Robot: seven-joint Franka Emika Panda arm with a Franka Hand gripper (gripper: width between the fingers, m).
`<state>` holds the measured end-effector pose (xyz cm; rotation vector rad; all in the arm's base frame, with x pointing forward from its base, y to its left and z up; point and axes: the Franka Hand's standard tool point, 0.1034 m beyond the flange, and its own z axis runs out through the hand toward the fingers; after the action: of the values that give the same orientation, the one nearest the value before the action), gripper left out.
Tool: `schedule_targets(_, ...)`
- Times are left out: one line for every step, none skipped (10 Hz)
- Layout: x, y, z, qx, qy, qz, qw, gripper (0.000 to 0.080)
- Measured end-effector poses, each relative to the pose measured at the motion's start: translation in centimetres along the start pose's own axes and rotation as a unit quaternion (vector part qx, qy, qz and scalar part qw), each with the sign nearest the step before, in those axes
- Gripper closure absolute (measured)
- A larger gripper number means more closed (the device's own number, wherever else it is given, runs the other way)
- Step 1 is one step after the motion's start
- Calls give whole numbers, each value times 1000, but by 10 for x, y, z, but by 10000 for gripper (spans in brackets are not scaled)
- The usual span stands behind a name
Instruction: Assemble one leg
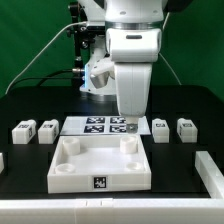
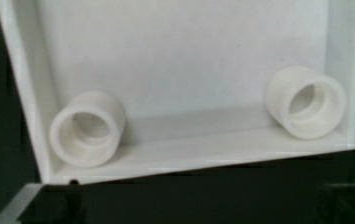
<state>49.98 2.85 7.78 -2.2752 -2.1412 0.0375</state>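
Observation:
Four legs, small white posts with black-and-white markers, lie on the black table: two at the exterior view's left (image 1: 22, 131) (image 1: 46, 129) and two at its right (image 1: 160, 129) (image 1: 186, 128). The large white tray-like piece (image 1: 100, 165) with round corner sockets lies in front of them. My gripper (image 1: 127, 123) hangs over the tray's far edge, mostly hidden by the white wrist. In the wrist view the tray (image 2: 192, 70) with two sockets (image 2: 85, 127) (image 2: 304, 103) fills the picture. My gripper (image 2: 213, 196) holds nothing; its dim fingertips (image 2: 60, 193) stand wide apart.
The marker board (image 1: 95, 126) lies flat behind the tray, under the arm. White parts show at the exterior view's right edge (image 1: 211, 170) and left edge (image 1: 2, 160). Cables and the arm's base stand at the back.

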Motion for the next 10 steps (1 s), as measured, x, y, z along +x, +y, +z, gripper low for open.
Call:
schedule_targets(-7, -23, 11, 1, -1, -10, 1000, 150)
schedule_targets(-15, -45, 22, -3, 1, -25, 1000, 150)
schedule_targets(-25, -63, 34, -3, 4, -29, 1000, 150)
schedule_targets(-34, -71, 43, 0, 7, -25, 1000, 150)
schedule_targets(-42, -73, 52, 4, 9, -19, 1000, 150)
schedule_targets(-49, -70, 58, 8, 11, -11, 1000, 150)
schedule_targets(-53, -66, 63, 10, 12, -4, 1000, 150)
schedule_targets(-53, -66, 66, 12, 12, -2, 1000, 150)
schedule_targets(-53, -67, 66, 13, 12, -3, 1000, 150)
schedule_targets(-53, -67, 66, 13, 12, -2, 1000, 291)
